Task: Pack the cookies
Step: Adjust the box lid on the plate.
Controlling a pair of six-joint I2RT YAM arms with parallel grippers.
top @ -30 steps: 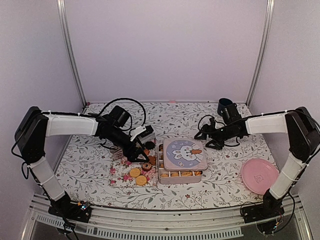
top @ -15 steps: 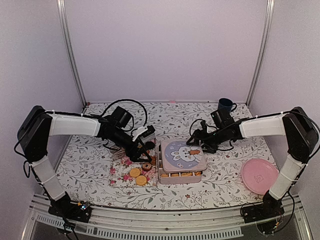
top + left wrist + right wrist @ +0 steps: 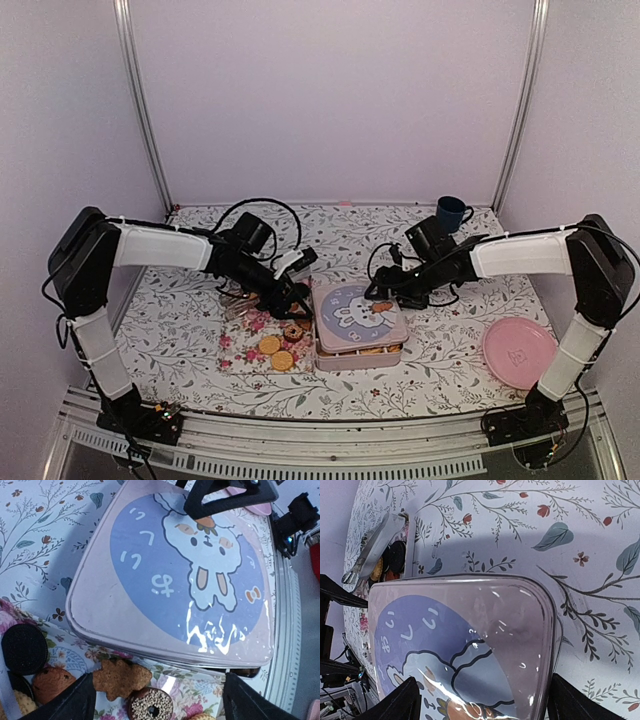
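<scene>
Both arms reach inward, forearms low and nearly level, so the left gripper and right gripper face each other, tips well apart. Both wrists pitch downward, and both pairs of jaws are spread wide.

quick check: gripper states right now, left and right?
Left gripper: open, holding nothing.
Right gripper: open over the tin lid, holding nothing.

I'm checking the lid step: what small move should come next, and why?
Probably nudge the bunny lid toward the near edge: a row of cookies in the box shows uncovered there, and the open left end effector and right end effector flank the lid.
</scene>
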